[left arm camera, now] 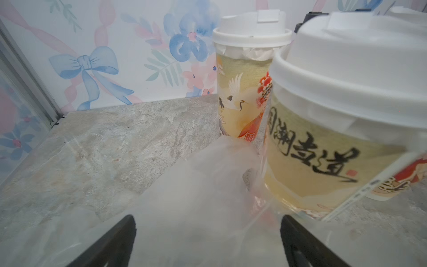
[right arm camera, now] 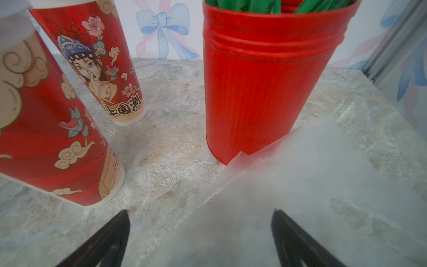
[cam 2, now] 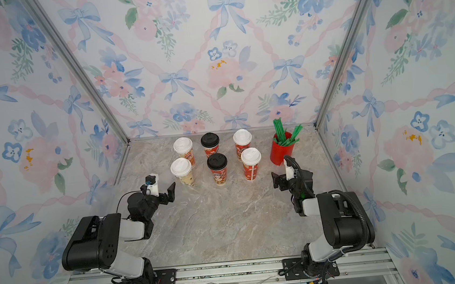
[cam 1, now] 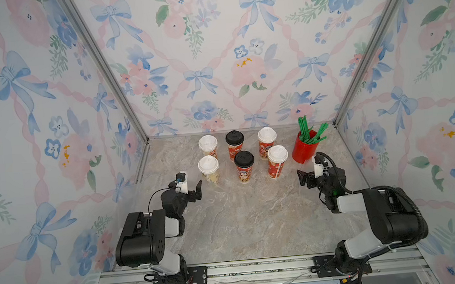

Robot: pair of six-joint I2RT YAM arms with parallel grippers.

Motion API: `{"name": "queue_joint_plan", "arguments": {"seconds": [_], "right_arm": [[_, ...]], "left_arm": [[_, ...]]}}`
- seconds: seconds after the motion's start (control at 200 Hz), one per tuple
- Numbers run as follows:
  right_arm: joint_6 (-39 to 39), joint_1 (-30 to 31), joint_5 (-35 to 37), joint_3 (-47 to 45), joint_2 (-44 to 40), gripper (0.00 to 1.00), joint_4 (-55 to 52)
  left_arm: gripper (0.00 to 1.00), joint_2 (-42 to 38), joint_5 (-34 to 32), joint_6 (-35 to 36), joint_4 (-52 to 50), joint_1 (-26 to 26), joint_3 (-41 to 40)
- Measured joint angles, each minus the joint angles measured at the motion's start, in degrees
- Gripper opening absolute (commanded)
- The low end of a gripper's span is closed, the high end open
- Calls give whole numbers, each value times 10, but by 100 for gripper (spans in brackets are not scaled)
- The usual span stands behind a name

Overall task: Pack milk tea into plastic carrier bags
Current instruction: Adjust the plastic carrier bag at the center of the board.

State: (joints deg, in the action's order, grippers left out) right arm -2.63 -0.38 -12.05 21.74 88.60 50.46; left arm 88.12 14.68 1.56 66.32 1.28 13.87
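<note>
Though tapered, domed-lid paper cups [cam 1: 244,165]

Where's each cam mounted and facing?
Top views: stereo pair high over the arm bases, looking down at table and back wall; both arms visible.
Left wrist: behind open left gripper, facing near cream cup and plastic bag; fingertips show.
Right wrist: behind open right gripper, facing red straw cup; fingertips show.
Shared: near cream cup and red straw cup also appear in both top views.
</note>
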Motion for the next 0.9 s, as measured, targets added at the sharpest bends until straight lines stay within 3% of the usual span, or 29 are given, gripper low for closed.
{"name": "queue_joint_plan", "arguments": {"seconds": [0.595,0.9], "right_arm": [[1,0,1,0,0,96,0],[11,1,68,0,0,97,-1]], "left_arm": [[98,0,0,0,0,0,0],[98,0,-10,-3,0,0,0]]}}
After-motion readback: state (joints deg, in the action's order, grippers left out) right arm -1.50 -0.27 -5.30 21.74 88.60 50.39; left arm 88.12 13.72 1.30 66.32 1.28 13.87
